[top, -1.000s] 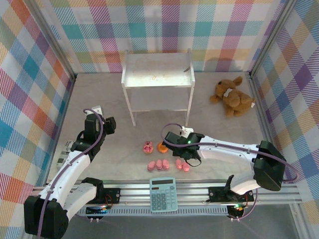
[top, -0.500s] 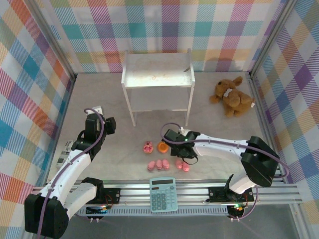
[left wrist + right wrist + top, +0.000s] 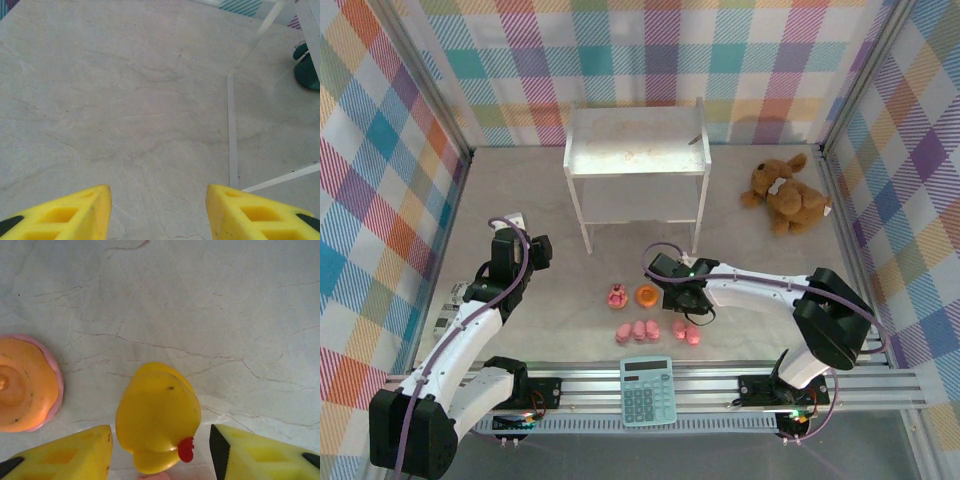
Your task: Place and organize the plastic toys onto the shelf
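Right now my right gripper (image 3: 680, 305) is low over the table (image 3: 520, 190), and on its wrist camera the jaws stand apart with the duck (image 3: 157, 415) between them – a thin gap of table shows on either side, so nothing is gripped. The duck sits upright on the table, its red beak toward the camera. Just to one side of it lies the orange disc (image 3: 22, 390), flat, with a pink rim showing under it. From above, the cupcake (image 3: 617, 296) stands beside the disc, and the pigs (image 3: 640, 331) lie in a loose row nearer the arm bases (three close together, two more to their right). All of these toys are on the table, in front of the shelf (image 3: 637, 160) and well apart from it. My left gripper (image 3: 158, 187) hangs over bare table off to the left – jaws apart, nothing between them. The plush (image 3: 785, 195) lies far right, and the calculator (image 3: 646, 390) rests on the near rail.
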You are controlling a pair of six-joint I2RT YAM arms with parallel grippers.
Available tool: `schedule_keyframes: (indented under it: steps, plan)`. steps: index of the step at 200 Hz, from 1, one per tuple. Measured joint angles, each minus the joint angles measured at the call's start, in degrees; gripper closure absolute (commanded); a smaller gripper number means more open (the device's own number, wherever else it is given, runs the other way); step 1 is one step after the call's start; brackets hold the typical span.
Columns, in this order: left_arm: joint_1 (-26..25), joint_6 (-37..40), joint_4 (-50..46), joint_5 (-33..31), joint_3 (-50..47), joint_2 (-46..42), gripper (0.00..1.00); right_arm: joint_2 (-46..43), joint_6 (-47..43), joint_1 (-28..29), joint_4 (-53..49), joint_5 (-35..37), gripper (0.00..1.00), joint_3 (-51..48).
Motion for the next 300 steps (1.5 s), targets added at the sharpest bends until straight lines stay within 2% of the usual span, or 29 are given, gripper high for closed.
schedule_keyframes:
  steps: [119,181,196,215,300]
  plan:
    - [0.0,0.2,0.0,0.0,0.0,1.0,0.47,1.4,-2.1,-1.4,1.4,-1.4,0.57,0.0]
    - [0.0,0.2,0.2,0.0,0.0,1.7,0.48,1.3,-3.8,-1.7,1.4,-1.6,0.72,0.0]
    - [0.0,0.2,0.2,0.0,0.0,1.8,0.48,1.2,-4.0,-1.8,1.4,-1.9,0.8,0.0]
    - [0.0,0.2,0.3,0.0,0.0,1.9,0.47,0.9,-4.5,-1.9,1.8,-2.0,0.85,-0.3]
    - [0.0,0.2,0.5,0.0,0.0,2.2,0.48,-0.7,-6.7,-1.9,2.0,-2.7,0.91,-1.3]
